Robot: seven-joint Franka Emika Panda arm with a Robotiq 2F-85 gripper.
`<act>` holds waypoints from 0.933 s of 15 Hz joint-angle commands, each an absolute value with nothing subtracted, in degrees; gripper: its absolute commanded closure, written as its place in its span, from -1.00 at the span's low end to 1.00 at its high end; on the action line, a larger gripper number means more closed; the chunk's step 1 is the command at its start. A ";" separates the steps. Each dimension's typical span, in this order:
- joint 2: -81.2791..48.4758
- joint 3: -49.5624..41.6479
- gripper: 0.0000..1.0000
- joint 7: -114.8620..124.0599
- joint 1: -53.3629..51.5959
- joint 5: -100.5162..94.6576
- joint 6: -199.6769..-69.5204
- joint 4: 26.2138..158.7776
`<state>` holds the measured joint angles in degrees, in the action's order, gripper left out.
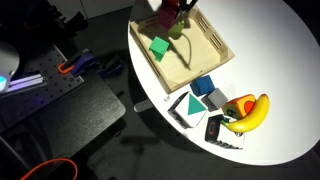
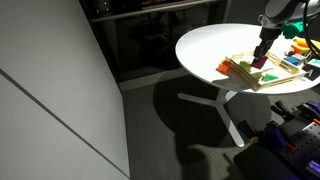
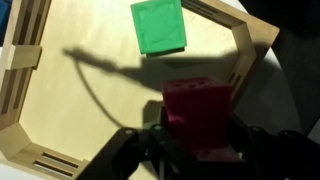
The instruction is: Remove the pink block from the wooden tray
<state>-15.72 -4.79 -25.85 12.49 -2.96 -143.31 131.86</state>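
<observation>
The pink block (image 3: 197,115) is gripped between the fingers of my gripper (image 3: 197,142), which is shut on it. It hangs over the right part of the wooden tray (image 3: 40,120), near the tray's rim, and casts a shadow on the tray floor. A green block (image 3: 158,25) lies on the tray floor further off. In both exterior views the gripper (image 1: 172,14) (image 2: 262,52) holds the block (image 1: 170,12) over the tray (image 1: 215,45) (image 2: 262,80), with the green block (image 1: 158,47) inside the tray.
The tray sits on a round white table (image 1: 290,100) (image 2: 205,45). Next to the tray lie a banana (image 1: 250,112), a blue block (image 1: 203,87), a white block with a teal triangle (image 1: 192,106) and a dark patterned item (image 1: 218,130). The floor around is dark.
</observation>
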 commanded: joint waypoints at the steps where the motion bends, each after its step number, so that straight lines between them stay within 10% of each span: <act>1: -16.49 -4.05 0.40 -23.63 11.05 -2.55 -139.98 127.08; 14: -26.82 0.07 0.40 -24.52 9.66 0.29 -132.57 110.49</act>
